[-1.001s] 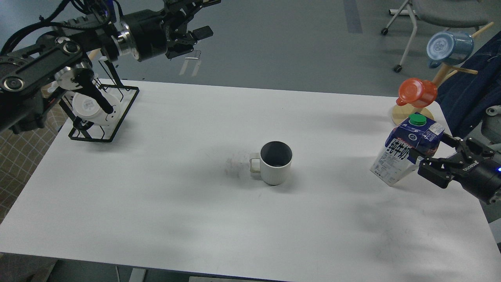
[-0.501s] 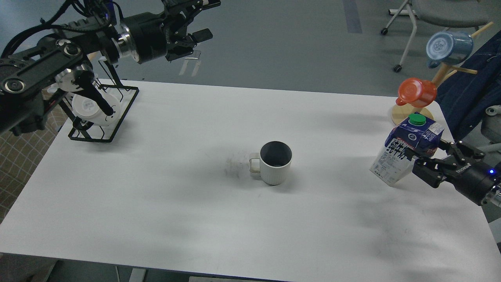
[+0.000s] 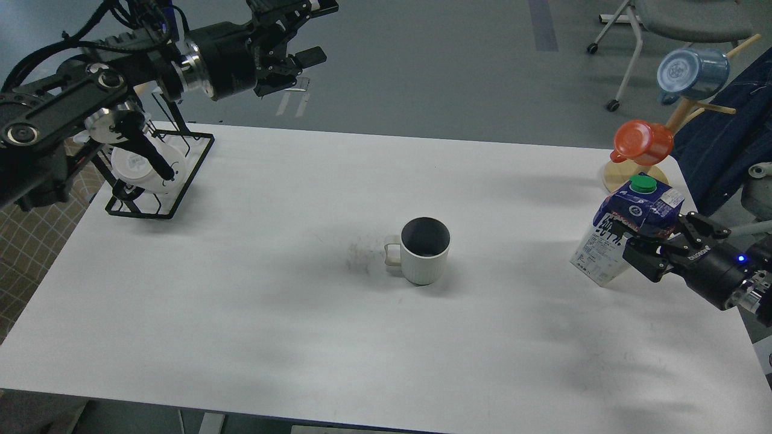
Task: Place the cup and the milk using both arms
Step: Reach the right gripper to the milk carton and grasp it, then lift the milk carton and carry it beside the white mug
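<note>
A white ribbed cup (image 3: pixel 425 252) with a dark inside stands upright near the middle of the white table (image 3: pixel 241 313), handle to the left. A blue and white milk carton (image 3: pixel 621 232) with a green cap stands near the table's right edge. My right gripper (image 3: pixel 660 241) comes in from the right. Its jaws are spread around the carton's right side, one finger behind it and one in front. My left gripper (image 3: pixel 313 33) is open and empty, high above the table's far left edge and far from the cup.
A black wire rack (image 3: pixel 181 181) holding a white plate stands at the far left. A wooden mug tree (image 3: pixel 630 175) with an orange cup (image 3: pixel 643 142) and a blue cup (image 3: pixel 693 72) stands behind the carton. Dark cloth (image 3: pixel 730 144) hangs at the right.
My right gripper has moved left, further around the carton, which has stayed in place. My left arm has drifted slightly down. The cup has not moved.
</note>
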Tool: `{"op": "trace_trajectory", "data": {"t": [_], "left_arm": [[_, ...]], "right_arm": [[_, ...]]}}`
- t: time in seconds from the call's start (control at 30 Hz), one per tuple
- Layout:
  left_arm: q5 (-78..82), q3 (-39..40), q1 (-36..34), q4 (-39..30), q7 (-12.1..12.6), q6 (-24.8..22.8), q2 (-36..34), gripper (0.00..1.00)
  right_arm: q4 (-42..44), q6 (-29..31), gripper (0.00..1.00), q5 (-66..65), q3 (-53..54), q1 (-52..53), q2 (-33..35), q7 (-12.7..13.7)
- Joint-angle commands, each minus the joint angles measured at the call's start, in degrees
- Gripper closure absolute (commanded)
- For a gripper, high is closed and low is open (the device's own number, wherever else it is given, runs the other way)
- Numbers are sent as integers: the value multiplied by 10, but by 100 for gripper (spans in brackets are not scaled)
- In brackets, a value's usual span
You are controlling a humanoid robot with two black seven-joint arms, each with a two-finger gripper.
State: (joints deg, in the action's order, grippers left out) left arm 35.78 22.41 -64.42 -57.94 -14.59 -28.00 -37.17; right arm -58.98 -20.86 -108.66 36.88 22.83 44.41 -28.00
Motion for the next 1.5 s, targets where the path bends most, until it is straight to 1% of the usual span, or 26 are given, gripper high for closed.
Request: {"op": "trace_trajectory", "data": {"t": [0.0, 0.07, 0.13, 0.2, 0.23, 0.37, 0.47, 0.53, 0.6, 0.7, 0.87, 1.07, 1.27, 1.47], "left_arm": [[0, 0, 0, -1, 0, 0, 1, 7], [0, 0, 0, -1, 0, 0, 1, 7], [0, 0, 0, -1, 0, 0, 1, 7], [0, 0, 0, 0, 0, 0, 1, 7], [0, 0, 0, 0, 0, 0, 0, 7], [0, 0, 0, -1, 0, 0, 0, 7], [0, 0, 0, -1, 0, 0, 0, 7], [1, 0, 0, -1, 0, 0, 0, 7], [1, 0, 0, -1, 0, 0, 0, 7], [1, 0, 0, -1, 0, 0, 0, 7], [1, -1, 0, -1, 0, 0, 0, 7], [2, -1, 1, -1, 0, 0, -1, 7], [1, 0, 2, -1, 0, 0, -1, 6], [2, -1, 3, -1, 0, 0, -1, 6]], "right_arm": [[1, 0, 67, -5, -5, -1, 2, 0], [0, 0, 73, -7, -8, -1, 4, 0], [0, 0, 86, -8, -8, -1, 4, 0], [-2, -1, 93, -7, -8, 0, 4, 0], [-3, -1, 100, -6, -8, 1, 4, 0], [-22, -1, 100, -3, -4, 3, 5, 0], [-49, -1, 100, -2, 3, 5, 12, 0], [-85, -1, 100, 0, 15, 5, 25, 0], [-108, -1, 100, 0, 19, 5, 24, 0], [-120, 0, 100, -2, 19, 5, 16, 0], [-118, 5, 100, -6, 14, 12, -1, 0], [-98, 13, 100, -37, 2, 46, -51, 0], [-91, 15, 100, -42, -33, 69, -70, 0], [-74, 15, 100, -42, -45, 72, -90, 0]]}}
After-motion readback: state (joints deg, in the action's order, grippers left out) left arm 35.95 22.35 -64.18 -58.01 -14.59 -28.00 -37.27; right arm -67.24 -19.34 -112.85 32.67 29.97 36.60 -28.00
